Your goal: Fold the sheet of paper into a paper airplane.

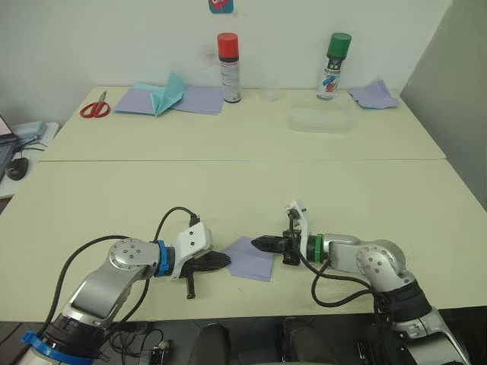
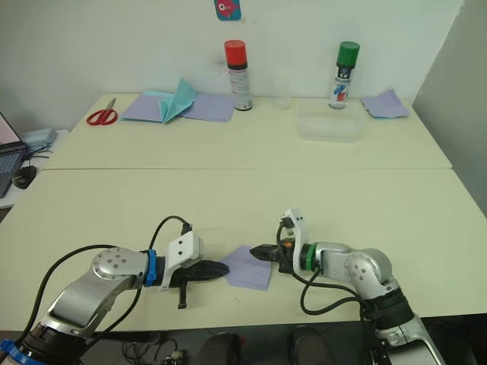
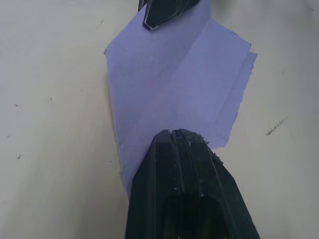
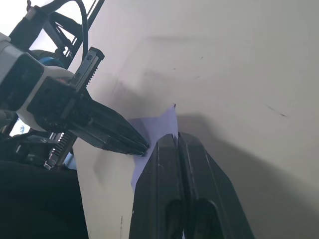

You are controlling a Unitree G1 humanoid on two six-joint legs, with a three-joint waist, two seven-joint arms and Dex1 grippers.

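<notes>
Paper lies flat near the front edge of the near table [image 1: 91,198]: the sheet of paper [image 1: 251,258], lilac, partly folded, with a diagonal crease and a second layer showing along one edge in the left wrist view. It sits between the two arms. The left gripper [image 1: 225,261] rests its tip on the sheet's left corner, its two black fingers pressed together with no gap. The right gripper [image 1: 256,242] meets the sheet's right side from the opposite direction, its fingers likewise closed against each other, tip just above the paper. Neither pair pinches the sheet between the fingers; both are over it. The two tips are near each other, apart by a strip of paper.

On the far table [image 1: 251,141], well apart from the arms, are red scissors [image 1: 95,107] at the left, wider lilac sheets [image 1: 194,99] with a teal folded paper [image 1: 169,93] on them, a red-capped spray can [image 1: 229,67], a clear plastic container [image 1: 319,118], a green-capped spray can [image 1: 333,65], and another lilac piece [image 1: 373,94] at the far right.
</notes>
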